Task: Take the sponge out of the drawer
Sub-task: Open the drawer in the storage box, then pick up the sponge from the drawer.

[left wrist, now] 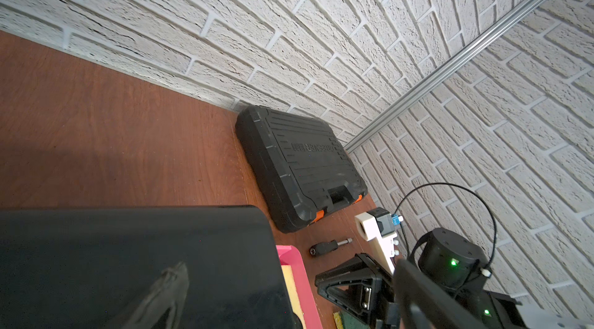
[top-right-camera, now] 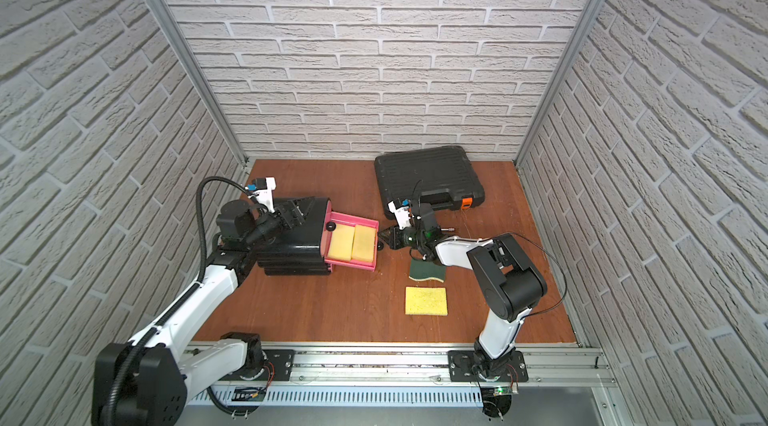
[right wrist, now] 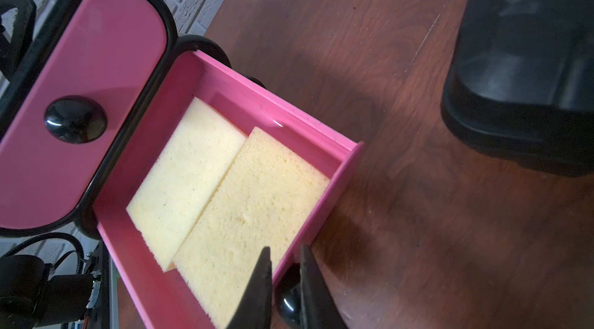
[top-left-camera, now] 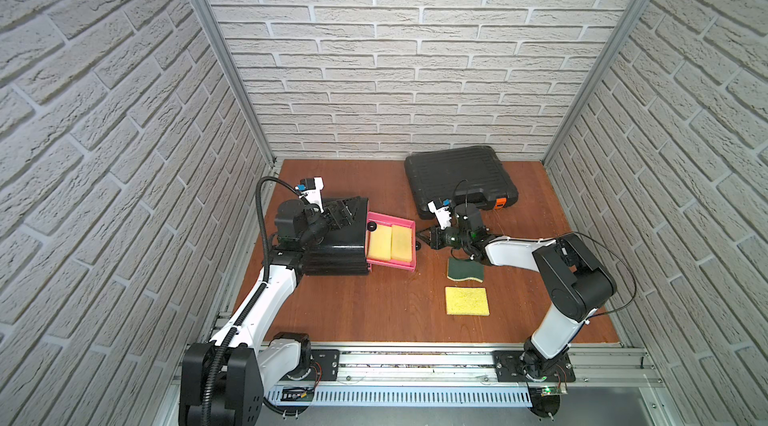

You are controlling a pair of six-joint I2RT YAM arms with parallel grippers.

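The right fingers (right wrist: 262, 285) stand narrow, starting to open just above the black knob (right wrist: 289, 306) at the front of the pink drawer (right wrist: 273, 109). The tips reach up past the drawer's front wall. Behind them the right wrist lies low and level, just outside the drawer front. The white forearm (top-left-camera: 515, 251) runs nearly flat away from the drawer to a raised elbow (top-left-camera: 575, 278). From there the upper link drops to its base on the rail.

The drawer stands pulled out of the black cabinet (top-left-camera: 336, 255). Two pale yellow sponges (right wrist: 183, 179) lie flat inside the drawer, side by side and touching along their long edges. They fill most of its floor, and one lies against the front wall.

The left fingers (left wrist: 170, 285) are spread wide, gripping nothing, over the cabinet top behind the drawer. The left wrist is bent above that top, and the left arm (top-left-camera: 270, 291) slants up to it from its base.

Outside the drawer, beyond its front, a green-topped sponge (top-left-camera: 465, 270) and a yellow sponge (top-left-camera: 466, 300) lie on the table (top-left-camera: 374, 307).
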